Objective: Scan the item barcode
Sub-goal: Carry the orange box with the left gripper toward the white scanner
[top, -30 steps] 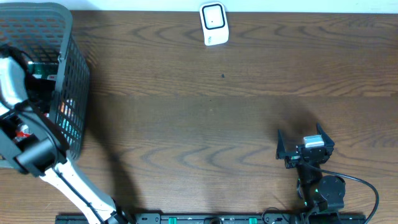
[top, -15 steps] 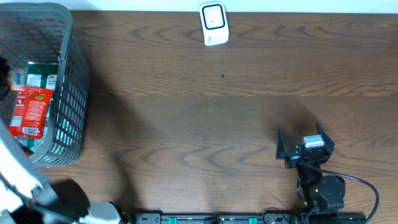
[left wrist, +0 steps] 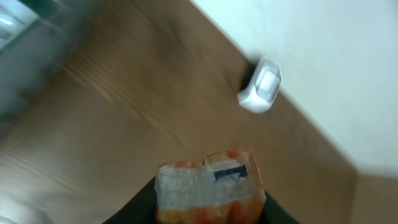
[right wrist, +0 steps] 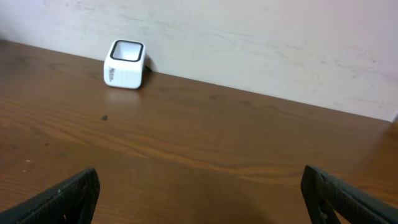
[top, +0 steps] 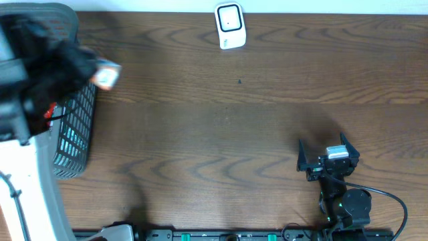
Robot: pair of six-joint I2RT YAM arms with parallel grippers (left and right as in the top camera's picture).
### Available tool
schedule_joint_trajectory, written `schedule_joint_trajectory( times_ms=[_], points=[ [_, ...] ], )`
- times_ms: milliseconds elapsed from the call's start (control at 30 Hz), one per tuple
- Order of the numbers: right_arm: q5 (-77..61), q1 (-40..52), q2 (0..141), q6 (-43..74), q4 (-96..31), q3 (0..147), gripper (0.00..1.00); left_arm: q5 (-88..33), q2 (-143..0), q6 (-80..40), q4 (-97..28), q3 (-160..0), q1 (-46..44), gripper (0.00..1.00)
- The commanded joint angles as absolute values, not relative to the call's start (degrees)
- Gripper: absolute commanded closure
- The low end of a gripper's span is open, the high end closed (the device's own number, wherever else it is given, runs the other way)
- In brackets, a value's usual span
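While hanging over the basket (top: 73, 127) at the desk's (top: 234, 134) far-left corner, grips an orange packet (left wrist: 208, 186) in the left pincer (left wrist: 208, 208).
Clenched on the packet's lower part, free end poking forward out of the fingers, long axis aimed roughly toward the white scanner (left wrist: 260, 86). Scanner parked at the middle of the far edge, well apart, ahead and off to the right of the packet, window facing up. Over by the near-right edge, right pincer (right wrist: 202, 190) spread wide and empty, well away from the packet, so a left-arm job by the look of it. Calls for a carry along the far edge, then a turn of the printed face down to the window. No telling the barcode side through the blur.
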State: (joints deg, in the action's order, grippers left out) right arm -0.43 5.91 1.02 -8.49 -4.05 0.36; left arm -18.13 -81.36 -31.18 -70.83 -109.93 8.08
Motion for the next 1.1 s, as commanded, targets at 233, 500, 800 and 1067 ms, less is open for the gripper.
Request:
schedule_joint_trajectory(
  times_ms=[233, 500, 800, 1067],
  points=[
    [-0.71, 6.11, 0.75, -9.28, -4.29, 0.32, 0.01, -20.38, -96.01, -26.79, -68.55, -102.04, -17.04, 0.62],
    [-0.71, 6.09, 0.75, -9.28, -4.29, 0.32, 0.01, -23.16, -113.10, -23.09, -63.77, -101.80, -28.10, 0.62],
    [-0.71, 6.11, 0.75, -9.28, -4.29, 0.32, 0.01, -23.16, -125.43, -22.92, -56.23, -101.80, -32.62, 0.59],
    [-0.71, 6.11, 0.75, -9.28, -4.29, 0.32, 0.01, -23.16, -126.63, -22.92, -54.70, -101.84, -32.84, 0.15]
  ],
)
